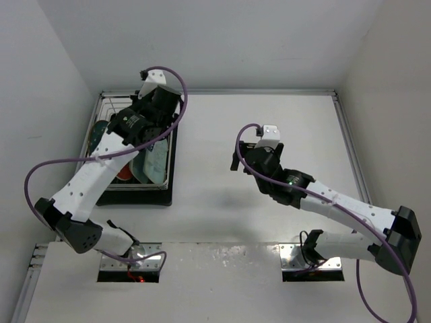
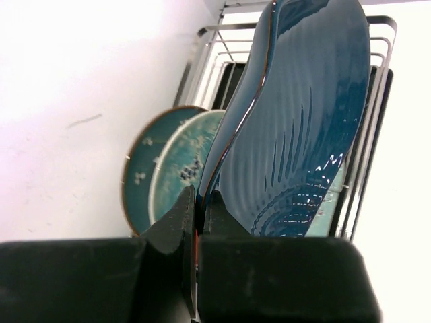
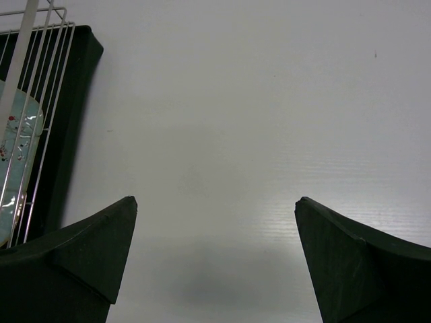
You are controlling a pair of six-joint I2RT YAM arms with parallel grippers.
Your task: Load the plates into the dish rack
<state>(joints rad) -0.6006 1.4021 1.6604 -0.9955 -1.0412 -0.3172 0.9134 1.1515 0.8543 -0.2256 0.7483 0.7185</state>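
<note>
Above the table point(image 1: 269, 168), left tool point(image 2: 199, 202) grips leaf plate point(image 2: 303, 121), seemingly over rack point(image 2: 381, 87).

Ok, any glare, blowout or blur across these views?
Left wrist: the background left is blown out white, glints on the dark-blue leaf plate. Right wrist: fingers soft, dim shadow on the table between them. Top external: even, soft light.
</note>
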